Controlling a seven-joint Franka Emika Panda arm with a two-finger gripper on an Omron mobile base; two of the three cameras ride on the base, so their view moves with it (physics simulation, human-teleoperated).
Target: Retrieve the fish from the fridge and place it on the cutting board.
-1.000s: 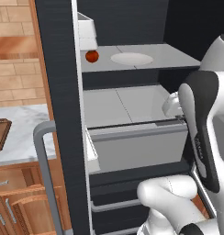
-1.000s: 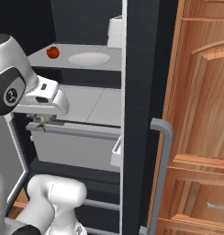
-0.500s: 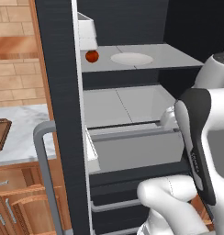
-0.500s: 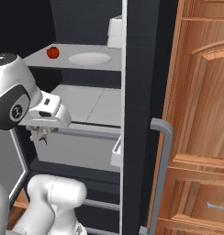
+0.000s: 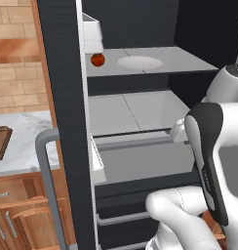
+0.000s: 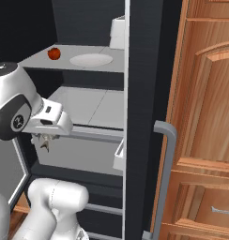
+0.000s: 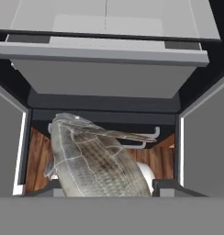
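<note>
A: Left base view?
B: The fridge point(image 5: 67, 122) stands open. A white plate point(image 5: 139, 62) lies on the upper shelf point(image 5: 184, 61), a red round fruit point(image 5: 97, 59) at that shelf's left edge. The cutting board point(image 5: 0, 141) sits at the left edge of the bench point(image 5: 23, 151).

A: Right base view?
B: The end effector point(image 6: 45, 142) hangs in front of the drawer point(image 6: 83, 154), below the shelf's front edge, with the fish point(image 6: 44, 144) between its fingers.

A: Hand view?
B: The end effector is closed on the fish point(image 7: 95, 160), whose grey scaled body lies between the fingertips.
</note>
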